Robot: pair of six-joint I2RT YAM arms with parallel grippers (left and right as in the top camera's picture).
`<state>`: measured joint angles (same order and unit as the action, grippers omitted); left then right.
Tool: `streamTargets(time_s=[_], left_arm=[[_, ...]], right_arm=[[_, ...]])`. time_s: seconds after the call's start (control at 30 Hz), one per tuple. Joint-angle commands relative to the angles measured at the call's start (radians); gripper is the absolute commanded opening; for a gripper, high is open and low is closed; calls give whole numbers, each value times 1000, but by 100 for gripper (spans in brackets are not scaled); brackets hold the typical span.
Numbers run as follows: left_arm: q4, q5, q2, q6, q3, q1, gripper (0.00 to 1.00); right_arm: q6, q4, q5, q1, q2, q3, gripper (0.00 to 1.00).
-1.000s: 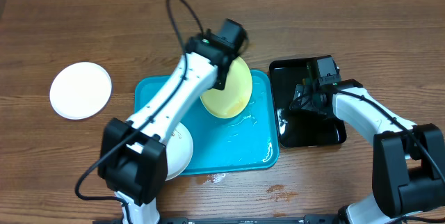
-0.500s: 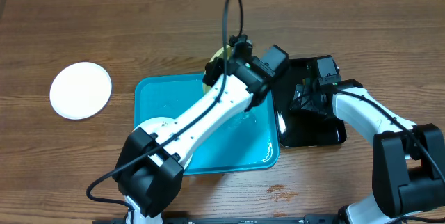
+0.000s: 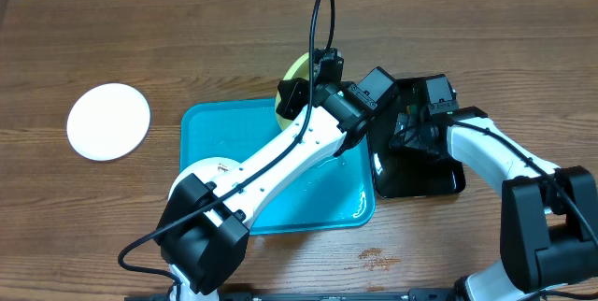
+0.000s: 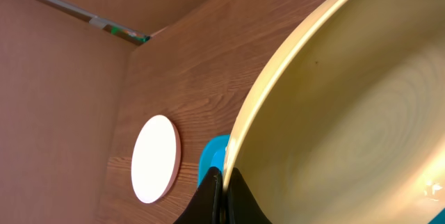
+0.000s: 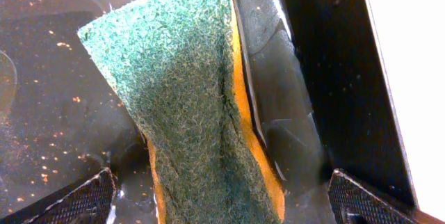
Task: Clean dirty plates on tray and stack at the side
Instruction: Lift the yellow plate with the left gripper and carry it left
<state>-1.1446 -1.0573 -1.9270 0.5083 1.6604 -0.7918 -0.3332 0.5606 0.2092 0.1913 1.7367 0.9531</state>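
**While the left pincer (image 4: 221,186) clamps the pale yellow-green plate (image 4: 334,106), the right pincer (image 5: 221,200) stands released over the sponge (image 5: 181,92)**

Where the left wrist view shows the left pincer's two dark fingers (image 4: 203,206), they are clenched on the rim of the pale yellow-green plate, one on each face. The plate fills the right of that view, hollow face to the camera, with one tiny dark speck on it. From overhead it shows only as a narrow crescent near the middle of the far rim of the turquoise tray (image 3: 201,142). It is steeply tilted and reaches past the tray's far rim. The left arm (image 3: 280,156) hides the rest, and whether the plate's lower edge touches anything cannot be told. That arm lies diagonally across the tray, whose bare floor glistens with wet patches near its right wall.

Right pincer: released. Its fingertips (image 5: 90,200) appear at the bottom corners of the right wrist view, wide apart, with a gap on each side to the sponge between them. The sponge shows a green scouring face with an orange-yellow layer along one edge. It rests on the wet floor of the glossy black tray (image 3: 439,179), which stands just beside the turquoise tray's right wall.

A white plate (image 3: 108,121) lies flat on the wood-grain counter (image 3: 140,21), well apart to the left of the turquoise tray.
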Motion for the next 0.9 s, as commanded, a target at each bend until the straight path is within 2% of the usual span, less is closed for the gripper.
streamTargets(time_s=[0.0, 0.6, 0.87], left_arm=[[5, -43, 20, 50, 20, -3, 4], [34, -45, 20, 50, 20, 0, 4], [34, 33, 21, 50, 21, 3, 4]], right_arm=[[1, -7, 14, -2, -2, -1, 100], [1, -7, 14, -2, -2, -1, 100], [1, -7, 14, -2, -2, -1, 100]])
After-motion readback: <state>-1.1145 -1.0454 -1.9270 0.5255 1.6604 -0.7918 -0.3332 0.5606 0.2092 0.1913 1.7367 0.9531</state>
